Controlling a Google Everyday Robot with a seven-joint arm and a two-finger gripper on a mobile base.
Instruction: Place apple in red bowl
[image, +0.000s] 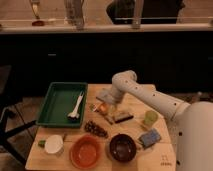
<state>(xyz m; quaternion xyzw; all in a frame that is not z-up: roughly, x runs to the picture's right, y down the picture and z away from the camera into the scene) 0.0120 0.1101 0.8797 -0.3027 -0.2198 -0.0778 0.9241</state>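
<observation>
The apple (102, 108) is a small orange-red fruit on the wooden table (165, 155), just right of the green tray. My gripper (110, 103) hangs down from the white arm right beside the apple, at or touching its right side. Part of the apple is hidden behind the gripper. The red bowl (86, 151) stands empty at the table's front edge, below and left of the apple.
A green tray (56, 104) holds a white utensil (76, 107). Dark grapes (95, 129) lie between the apple and the bowls. A dark bowl (122, 147), white cup (53, 145), green cup (150, 118), blue sponge (150, 137) and dark bar (123, 118) stand nearby.
</observation>
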